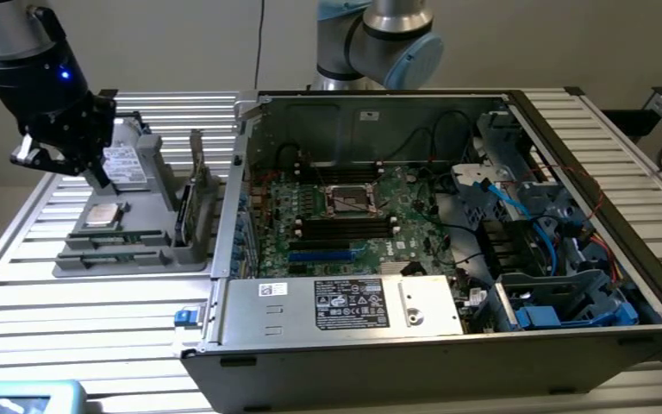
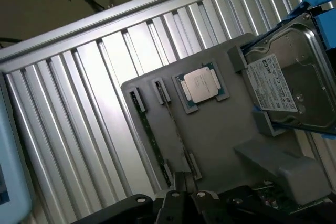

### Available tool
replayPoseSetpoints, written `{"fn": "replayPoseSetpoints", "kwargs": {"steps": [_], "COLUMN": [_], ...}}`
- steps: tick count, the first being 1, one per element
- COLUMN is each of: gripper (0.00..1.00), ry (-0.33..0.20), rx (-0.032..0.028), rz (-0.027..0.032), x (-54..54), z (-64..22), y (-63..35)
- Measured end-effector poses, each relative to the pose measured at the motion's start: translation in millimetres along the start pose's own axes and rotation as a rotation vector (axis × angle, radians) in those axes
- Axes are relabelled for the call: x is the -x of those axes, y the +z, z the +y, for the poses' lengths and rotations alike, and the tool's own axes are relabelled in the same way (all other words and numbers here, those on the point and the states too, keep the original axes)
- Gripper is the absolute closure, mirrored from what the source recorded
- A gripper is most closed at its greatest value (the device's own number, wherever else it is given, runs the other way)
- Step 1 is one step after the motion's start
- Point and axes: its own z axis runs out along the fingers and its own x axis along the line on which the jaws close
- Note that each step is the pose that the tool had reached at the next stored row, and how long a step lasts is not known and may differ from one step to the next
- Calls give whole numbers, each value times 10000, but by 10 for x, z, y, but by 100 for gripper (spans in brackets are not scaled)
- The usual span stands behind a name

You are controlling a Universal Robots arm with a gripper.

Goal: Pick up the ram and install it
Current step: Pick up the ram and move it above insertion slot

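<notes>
Grey tray on slatted table, at 9 o'clock from open PC case in exterior view.

In tray:
- CPU lying flat mid-tray
- hard drive at 12 o'clock end
- green card upright along 3 o'clock edge
- ram on edge in a slot at 6 o'clock of CPU
- second stick just beside it in its own slot

In case:
- motherboard with black slots at 6 o'clock of its socket
- blue cables toward 3 o'clock

Pincer above tray's 11 o'clock corner, near hard drive. Shut, holding nothing. Ram apart from it, seated in tray.

Wrist view: both sticks along their full length, hard drive's printed label. Exterior view: case interior, card's height.
</notes>
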Motion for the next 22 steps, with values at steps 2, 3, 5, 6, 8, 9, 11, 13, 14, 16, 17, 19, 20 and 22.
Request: {"fn": "replayPoseSetpoints", "kwargs": {"steps": [2,3,5,6,8,9,11,13,14,16,17,19,20,22], "gripper": [89,89,89,89,89,89,89,89,89,89,89,89,89,89], "ry": [-291,-427,-694,-841,-1108,-1232,-1494,-1739,-1857,-2090,-2201,-2420,-2516,-2548], "rx": [-22,-35,-61,-69,-87,-98,-115,-125,-129,-136,-137,-140,-140,-140], "rz": [1,3,14,24,54,73,109,137,149,169,179,192,199,203], "x": [0,0,-1,-1,-1,-1,-1,-1,-1,-1,-1,-1,-1,-1], "z": [0,0,0,0,1,1,0,0,0,0,1,0,2,2], "y": [0,-1,0,0,0,0,0,-1,-1,0,0,0,0,0]}}
